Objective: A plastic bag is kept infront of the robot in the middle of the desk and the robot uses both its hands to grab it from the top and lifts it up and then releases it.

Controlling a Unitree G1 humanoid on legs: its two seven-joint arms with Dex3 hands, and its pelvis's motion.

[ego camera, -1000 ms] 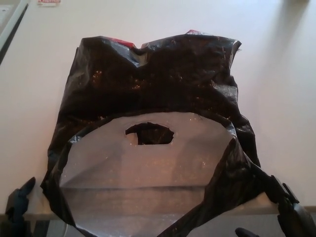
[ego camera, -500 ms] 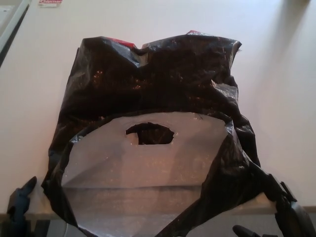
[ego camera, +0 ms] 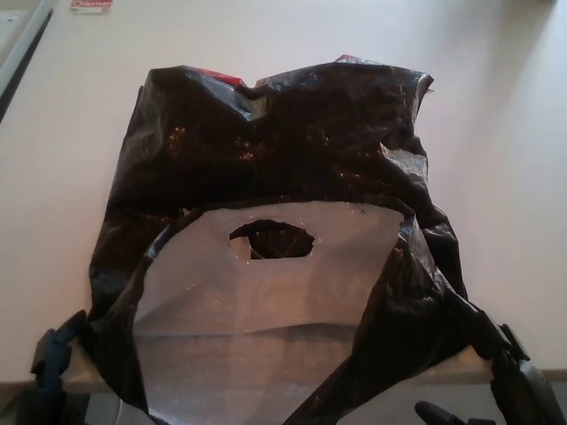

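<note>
Head view. A crinkled black plastic bag (ego camera: 283, 168) is lying in the middle of the pale, matte worktop (ego camera: 496, 106), its mouth turned toward the camera and gaping so that the grey, dull inner face (ego camera: 266, 310) is showing. An oval cut-out handle hole (ego camera: 271, 240) is sitting near the top of that grey face. Slivers of red (ego camera: 221, 78) are peeking out along the bag's far edge. The bag's near end is reaching over the front edge of the worktop.

The robot's left hand (ego camera: 55, 354) is entering at the lower left corner, lying against the bag's near left edge; whether its fingers are gripping the plastic cannot be told, since only a small dark part is showing. The right hand (ego camera: 518, 381) is entering at the lower right corner, pressing against the bag's near right edge; one dark fingertip (ego camera: 434, 413) is perhaps curling beneath the plastic, but the grip cannot be told.

A small red-and-white label (ego camera: 90, 5) is lying at the far left edge of the worktop, well apart from the bag.
</note>
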